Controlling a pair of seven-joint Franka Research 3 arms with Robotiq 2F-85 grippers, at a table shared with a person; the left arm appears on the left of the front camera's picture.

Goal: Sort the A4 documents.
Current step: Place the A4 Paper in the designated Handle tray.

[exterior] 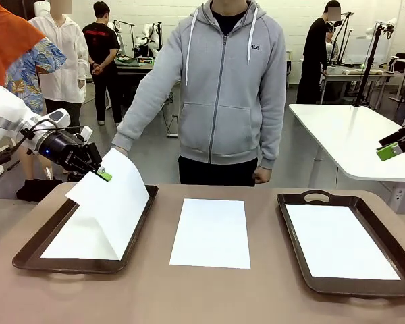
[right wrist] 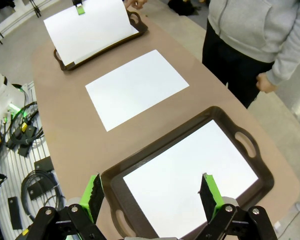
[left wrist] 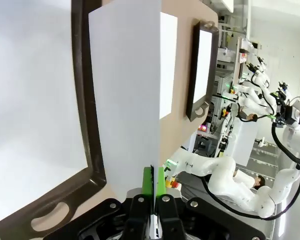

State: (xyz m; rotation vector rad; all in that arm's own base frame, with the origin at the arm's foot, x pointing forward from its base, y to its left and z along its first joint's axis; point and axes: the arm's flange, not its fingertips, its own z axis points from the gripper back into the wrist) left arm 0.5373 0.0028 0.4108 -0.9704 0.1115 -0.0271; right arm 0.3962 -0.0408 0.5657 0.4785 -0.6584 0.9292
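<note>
Brown bench (exterior: 209, 297) lay closest to the front camera, with two dark brown trays on it, well apart. On the robot's left sat the left tray (exterior: 27, 260), with the left-tray sheet (exterior: 71, 246) flat on its floor. Above it the left end effector (exterior: 104, 175) was clamped fully shut on the top edge of the held sheet (exterior: 115, 202), green pads pinching the paper from both sides, as the left wrist view showed up close. That held sheet was white and blank. It hung tilted over the left tray with its lower part down near the tray's inner rim; whether it touched the paper below could not be told. Between the trays the middle sheet (exterior: 211, 233) lay flat on bare bench, touching neither tray. On the other side, the right tray (exterior: 293, 270) carried the right-tray sheet (exterior: 337, 243), flat and inside the rim. Over that tray the right end effector (right wrist: 151, 195) hovered with jaws spread wide, gripping nothing and clear of the paper. At the far side stood a person (exterior: 223, 101) in a grey hooded jacket, with one hand (exterior: 119, 150) low near the left tray's far end, just behind the held sheet, and the other hand at their side.
</note>
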